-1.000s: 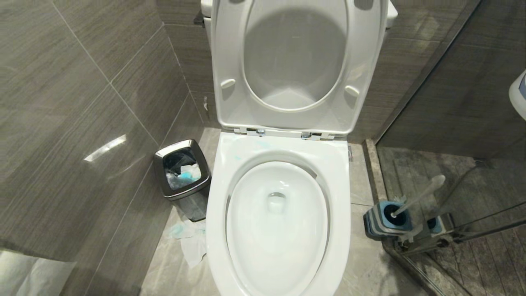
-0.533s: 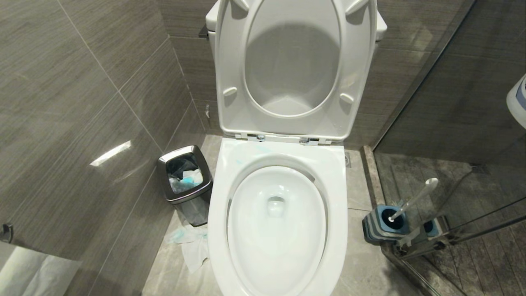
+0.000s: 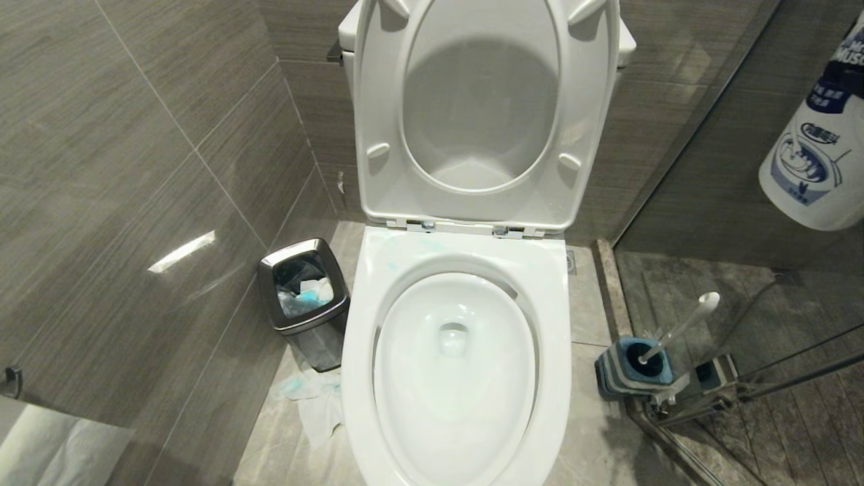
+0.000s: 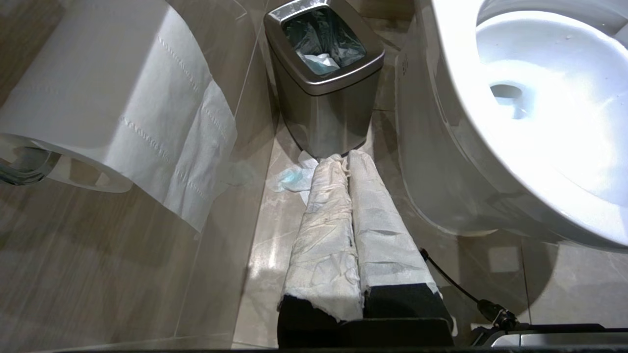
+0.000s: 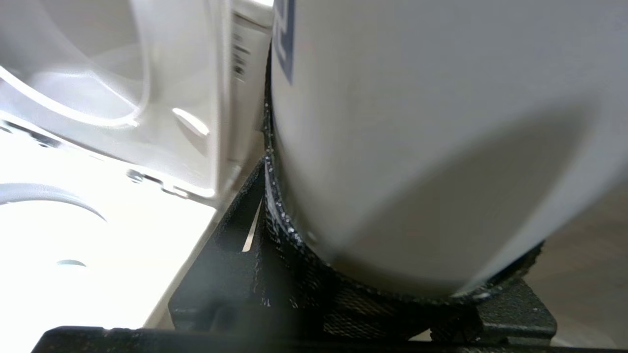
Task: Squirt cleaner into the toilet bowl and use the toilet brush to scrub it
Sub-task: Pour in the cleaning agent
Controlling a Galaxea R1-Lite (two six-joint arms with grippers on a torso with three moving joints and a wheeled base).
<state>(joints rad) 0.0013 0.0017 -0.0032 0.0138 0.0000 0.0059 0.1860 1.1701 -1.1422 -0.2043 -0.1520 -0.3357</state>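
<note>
The toilet bowl stands in the middle with seat and lid up; faint pale blue smears mark its back rim. A white cleaner bottle with a blue label hangs in the air at the upper right, beside the raised lid. My right gripper is shut on this bottle, its black jaws hugging the round body. The toilet brush stands in its blue-and-grey holder on the floor right of the bowl. My left gripper, its fingers wrapped in white paper, is shut and empty, low beside the bowl's left.
A steel waste bin stands left of the bowl, with crumpled tissue on the floor before it. A toilet roll hangs on the left wall. A glass partition closes the right side, close behind the brush holder.
The whole view tilted a little, then held. The cleaner bottle has come in from the right edge, much further into the head view.
</note>
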